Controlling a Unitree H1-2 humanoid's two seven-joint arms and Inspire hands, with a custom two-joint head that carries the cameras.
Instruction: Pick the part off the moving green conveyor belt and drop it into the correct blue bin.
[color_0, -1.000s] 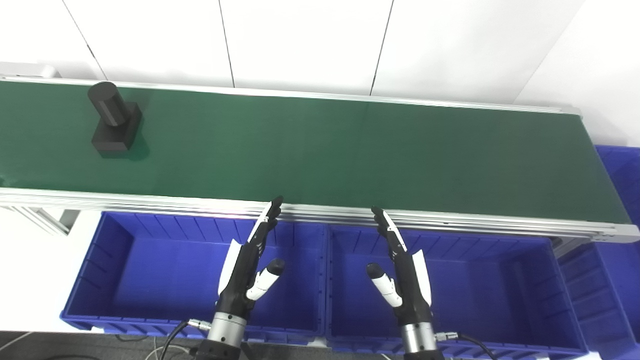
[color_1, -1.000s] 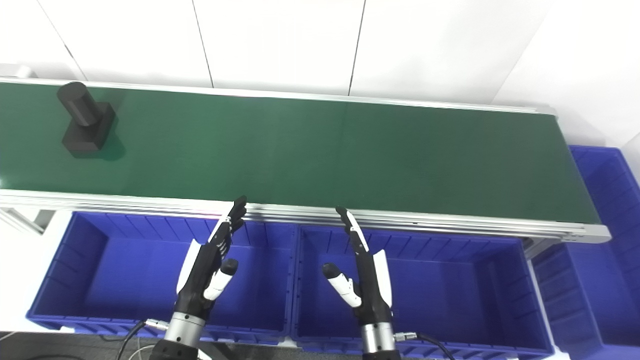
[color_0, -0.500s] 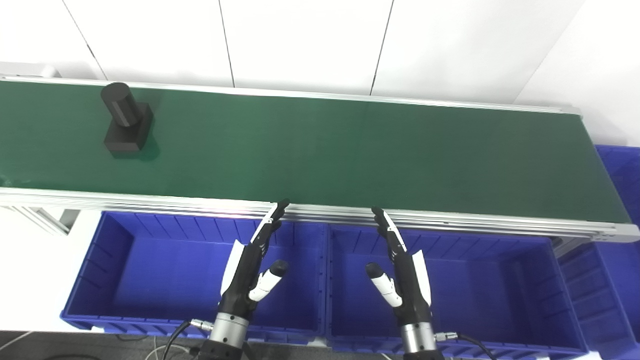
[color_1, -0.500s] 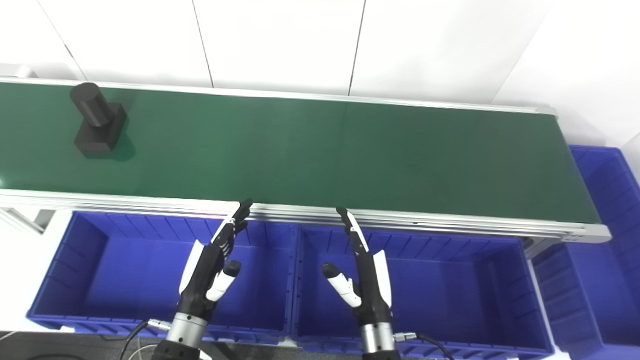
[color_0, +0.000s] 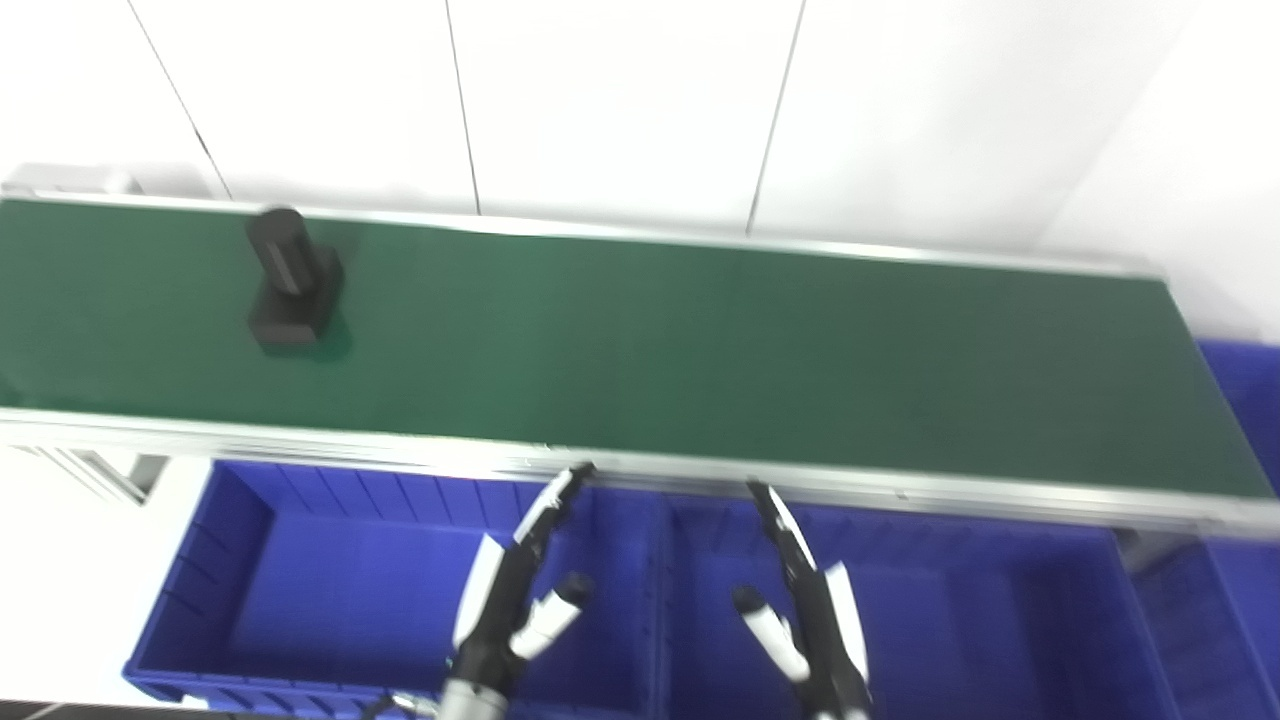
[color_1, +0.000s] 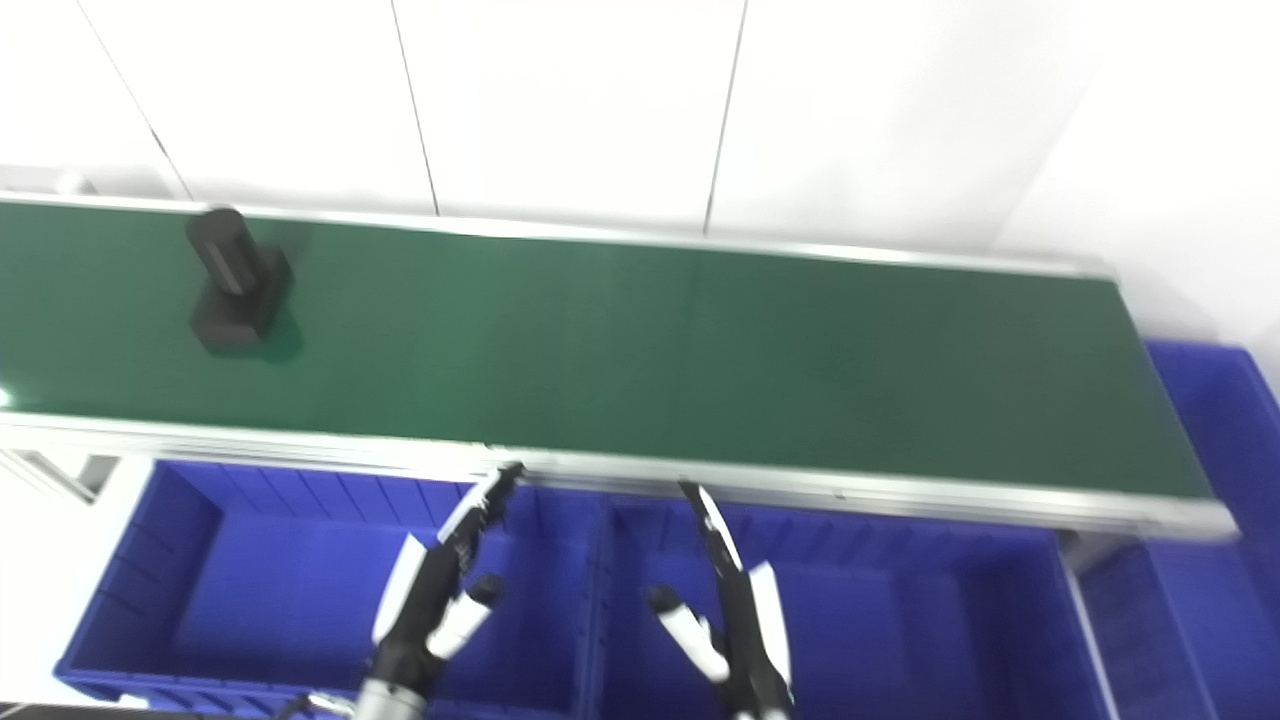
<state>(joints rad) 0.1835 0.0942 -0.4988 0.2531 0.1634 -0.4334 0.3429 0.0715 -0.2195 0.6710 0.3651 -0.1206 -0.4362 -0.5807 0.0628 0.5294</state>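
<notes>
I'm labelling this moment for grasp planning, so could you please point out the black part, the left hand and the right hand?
black part (color_0: 288, 300): left eye view, on its upright cylinder and block base.
left hand (color_0: 510, 600): left eye view, on the palm.
right hand (color_0: 812, 610): left eye view, on the palm.

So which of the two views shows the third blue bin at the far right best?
The right eye view. There the far right bin shows more of its inside and its side wall beyond the end of the belt. The left eye view shows only a narrow strip of it at the picture's edge.
</notes>
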